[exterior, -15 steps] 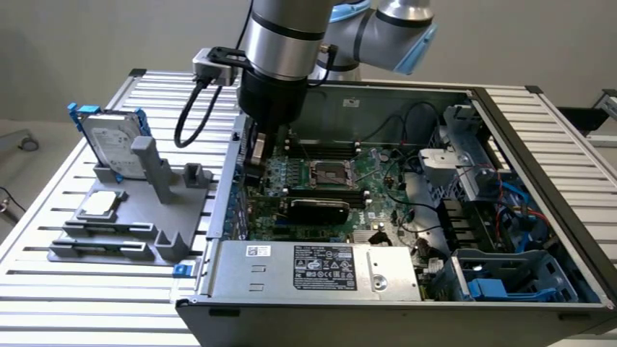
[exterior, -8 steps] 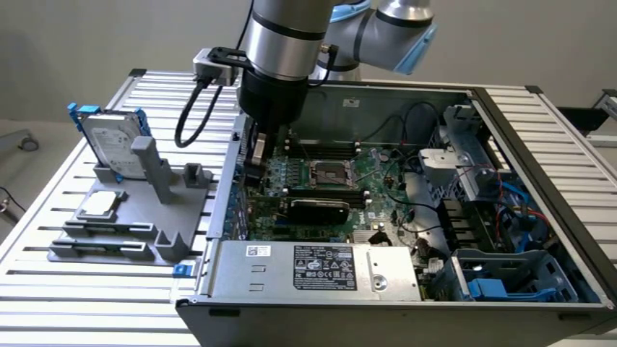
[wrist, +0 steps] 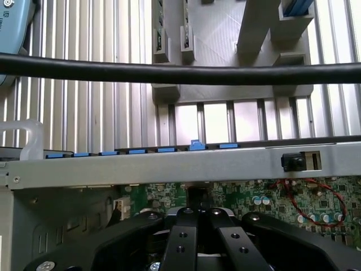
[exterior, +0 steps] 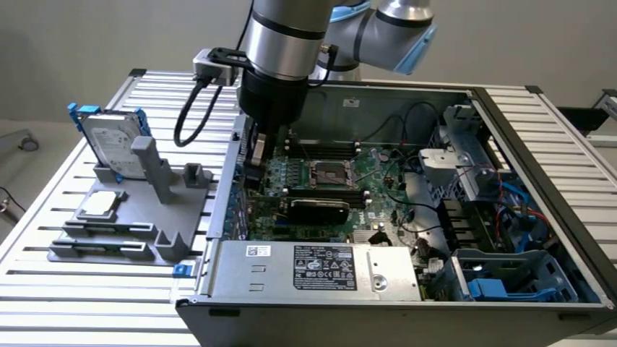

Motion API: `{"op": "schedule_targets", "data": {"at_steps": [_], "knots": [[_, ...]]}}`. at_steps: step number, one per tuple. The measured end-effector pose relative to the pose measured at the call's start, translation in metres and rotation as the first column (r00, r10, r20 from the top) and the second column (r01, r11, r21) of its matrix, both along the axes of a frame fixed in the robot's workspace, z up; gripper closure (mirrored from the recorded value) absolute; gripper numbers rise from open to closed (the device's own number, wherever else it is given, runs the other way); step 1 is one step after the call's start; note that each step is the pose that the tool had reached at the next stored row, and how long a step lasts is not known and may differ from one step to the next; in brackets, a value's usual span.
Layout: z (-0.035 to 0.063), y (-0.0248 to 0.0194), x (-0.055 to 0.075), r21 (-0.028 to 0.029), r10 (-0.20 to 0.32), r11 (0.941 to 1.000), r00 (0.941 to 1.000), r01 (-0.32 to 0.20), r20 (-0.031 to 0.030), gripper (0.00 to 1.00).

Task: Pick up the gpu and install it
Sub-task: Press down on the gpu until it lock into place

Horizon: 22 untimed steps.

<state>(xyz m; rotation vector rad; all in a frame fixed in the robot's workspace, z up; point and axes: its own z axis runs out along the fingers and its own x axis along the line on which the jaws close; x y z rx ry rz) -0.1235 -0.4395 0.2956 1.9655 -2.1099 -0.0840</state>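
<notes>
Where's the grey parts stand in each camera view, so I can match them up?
Exterior view: grey stand on the slatted table, at the exterior view's left of the computer case.
Wrist view: stand beyond the case wall, behind the black cable.
Shared landmark: the case wall between stand and motherboard.

Green motherboard (exterior: 333, 181); black end effector (wrist: 197, 217); blue-framed silver hard drive (exterior: 111, 141).

gpu (exterior: 319, 210): 1 | hard drive (exterior: 108, 143): 1 | power-supply box (exterior: 318, 269): 1 | computer case (exterior: 540, 217): 1
</notes>
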Motion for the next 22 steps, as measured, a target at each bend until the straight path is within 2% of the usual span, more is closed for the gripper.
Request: {"op": "schedule_targets", "data": {"at_steps": [4,6,22], "knots": [[-0.0002,-0.0003,0.0,-0.0157,0.0,0.9999,1.0,0.0,0.0001,0.89],[-0.0004,-0.0003,0.0,-0.0185,0.0,0.9998,1.0,0.0,0.0,0.89],[-0.0016,0.0,0.0,-0.0184,-0.018,0.9997,0.9998,0.018,-0.0007,0.89]]}}
